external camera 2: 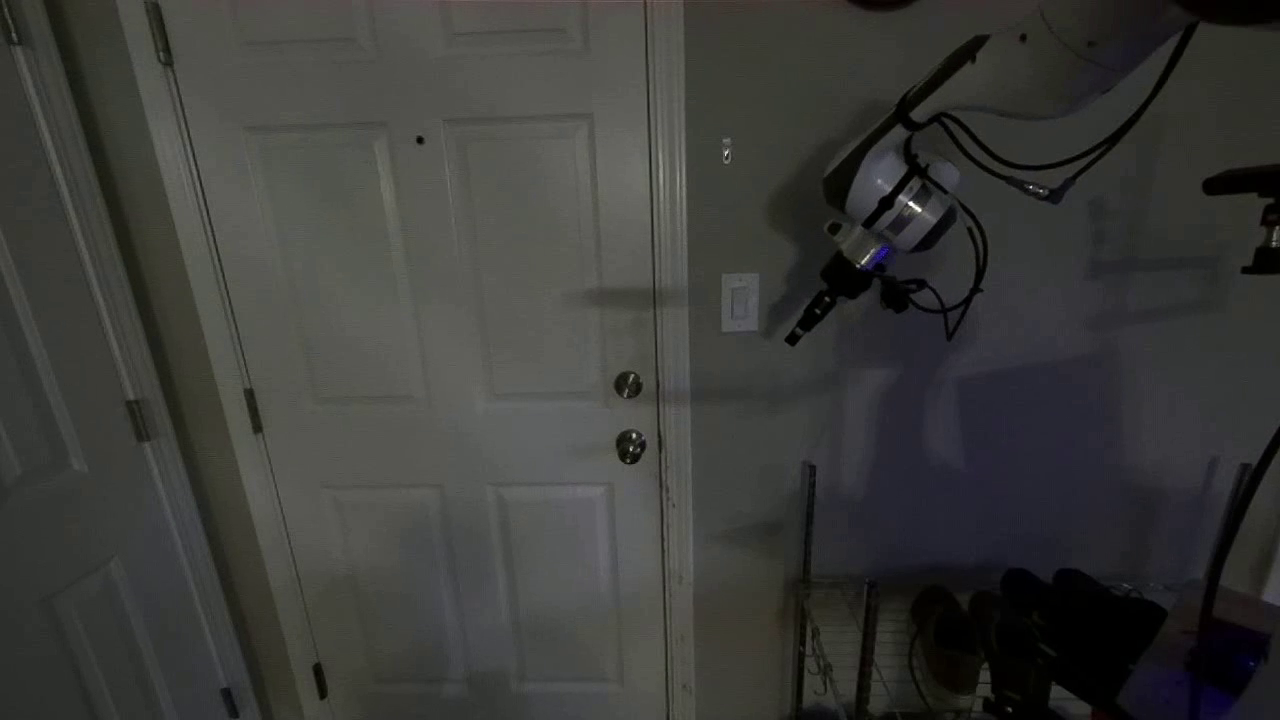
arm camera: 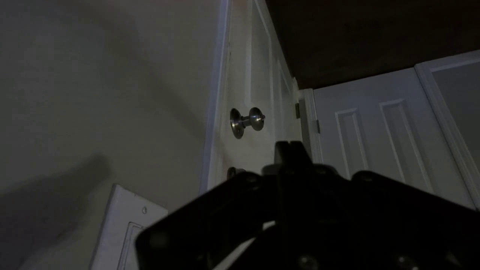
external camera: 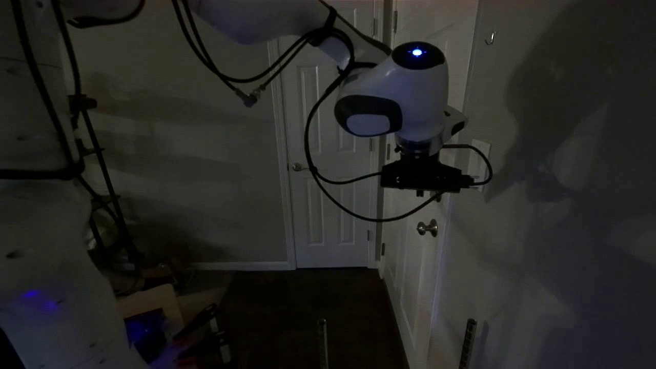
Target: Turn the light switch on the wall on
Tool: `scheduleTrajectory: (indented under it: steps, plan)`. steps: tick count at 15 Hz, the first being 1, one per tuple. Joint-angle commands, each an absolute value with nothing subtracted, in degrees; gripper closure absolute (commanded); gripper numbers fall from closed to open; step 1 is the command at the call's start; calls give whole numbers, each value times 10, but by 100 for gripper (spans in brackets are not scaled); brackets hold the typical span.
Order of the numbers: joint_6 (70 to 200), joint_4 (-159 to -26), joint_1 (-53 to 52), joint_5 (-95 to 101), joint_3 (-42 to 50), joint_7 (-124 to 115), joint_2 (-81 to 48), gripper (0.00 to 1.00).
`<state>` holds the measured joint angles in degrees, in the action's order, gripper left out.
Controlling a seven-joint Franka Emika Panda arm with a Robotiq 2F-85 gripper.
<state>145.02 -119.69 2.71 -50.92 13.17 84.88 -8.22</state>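
The light switch is a white upright plate with a wide rocker on the pale wall, right of the door frame in an exterior view. It is partly hidden behind the gripper and its cable in an exterior view. Part of the plate shows at the lower left of the wrist view, cut off by the gripper and the frame edge. My gripper points down toward the switch, appearing to its right and slightly below. In the wrist view its fingertips are together with nothing visible between them. The rocker's position cannot be told.
A white panelled door with a round knob and a deadbolt stands left of the switch. A small hook is above it. A wire rack with dark shoes stands below the arm. Cables loop from the arm. The room is dark.
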Motion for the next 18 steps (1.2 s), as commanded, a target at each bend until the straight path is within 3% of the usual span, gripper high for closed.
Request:
scheduleTrajectory:
  steps: [1, 18]
  plan:
    - [1466, -1138, 73, -560, 85, 906, -133, 98]
    - [1588, -1028, 78, -919, 44, 1282, -211, 98]
